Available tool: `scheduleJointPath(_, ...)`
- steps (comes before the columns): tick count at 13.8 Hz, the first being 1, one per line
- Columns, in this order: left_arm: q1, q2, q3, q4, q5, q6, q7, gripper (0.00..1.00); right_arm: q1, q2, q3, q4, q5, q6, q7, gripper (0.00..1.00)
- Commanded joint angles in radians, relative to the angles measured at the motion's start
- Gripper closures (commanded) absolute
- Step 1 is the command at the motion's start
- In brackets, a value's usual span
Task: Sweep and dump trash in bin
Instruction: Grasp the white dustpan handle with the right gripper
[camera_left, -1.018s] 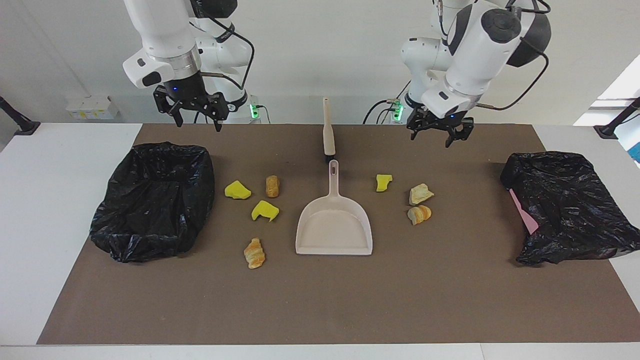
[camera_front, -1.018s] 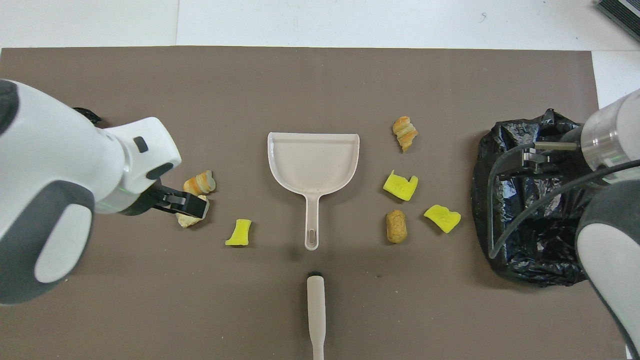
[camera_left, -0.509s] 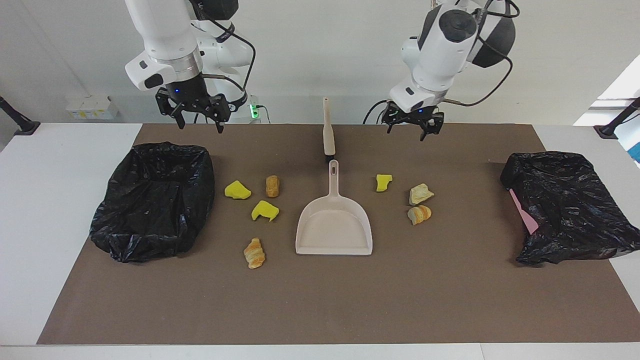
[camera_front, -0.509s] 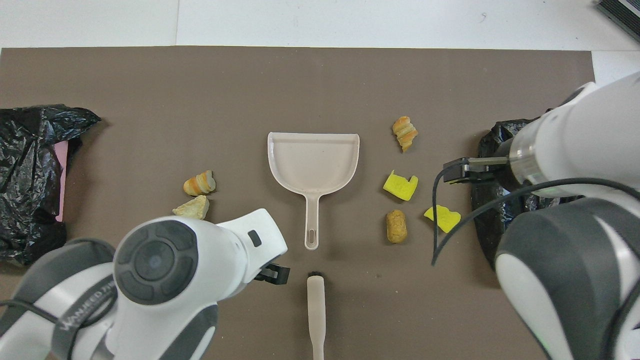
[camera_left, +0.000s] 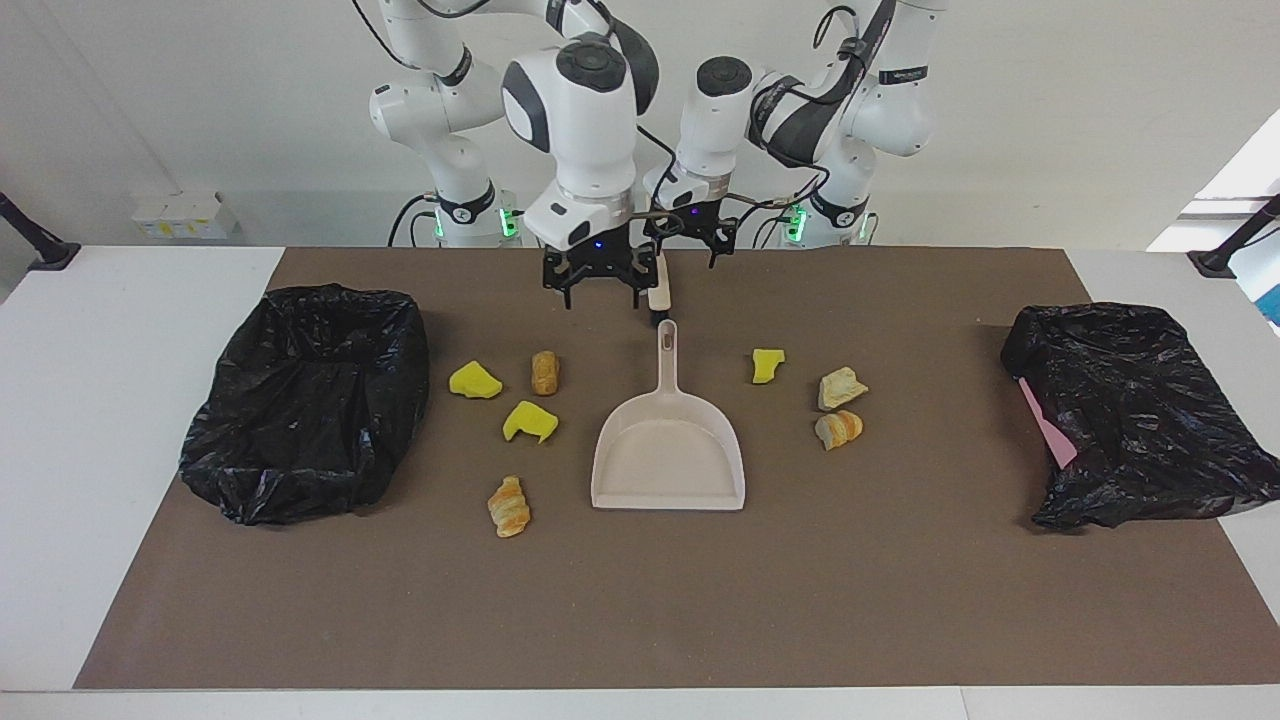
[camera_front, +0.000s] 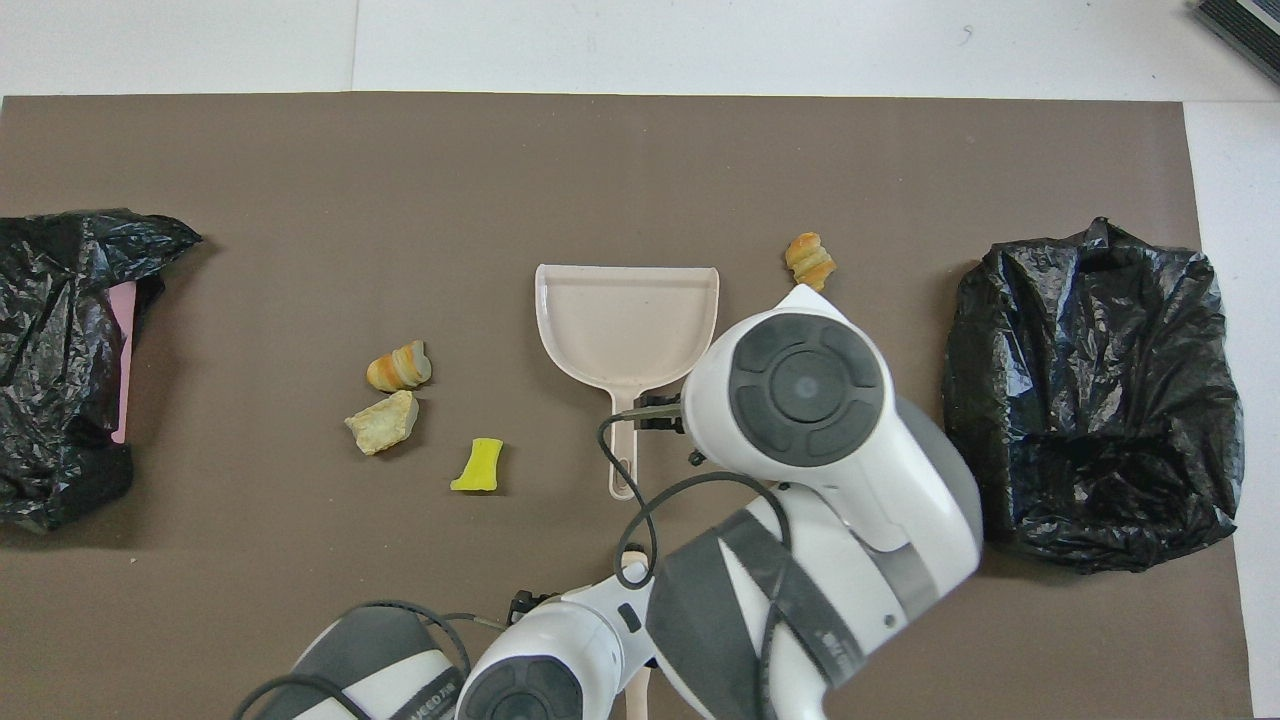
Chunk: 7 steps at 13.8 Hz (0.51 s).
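Hovering open pincers (camera_left: 598, 297) over brush handle (camera_left: 659, 288)

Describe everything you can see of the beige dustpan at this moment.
The dustpan is a pale beige scoop that looks like plastic, with a flat tray, low raised walls on three sides and a long narrow handle with a hanging slot at its end. It lies flat on the brown mat at mid-table, empty, handle pointing toward the robots and open mouth away from them. Trash scraps lie on either side, none touching it. In the overhead view the right arm covers part of its handle; nothing grips it.
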Motion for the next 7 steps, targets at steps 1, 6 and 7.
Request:
scheduleJointPath(1,-0.11,-0.023,0.021,-0.102,-0.01,0.13,-0.079,0.0,0.046,0.1,-0.007,0.058,-0.023,0.044,0.044,0.0)
scheduleJointPath(6,-0.247,-0.02,0.021,-0.179,-0.01,0.209,-0.2,0.0,0.096,0.232,-0.005,0.099,-0.091,0.127,0.043,0.0)
scheduleJointPath(7,-0.272,-0.014,0.021,-0.184,-0.01,0.218,-0.228,0.0,0.1,0.246,-0.004,0.093,-0.089,0.144,0.043,0.0)
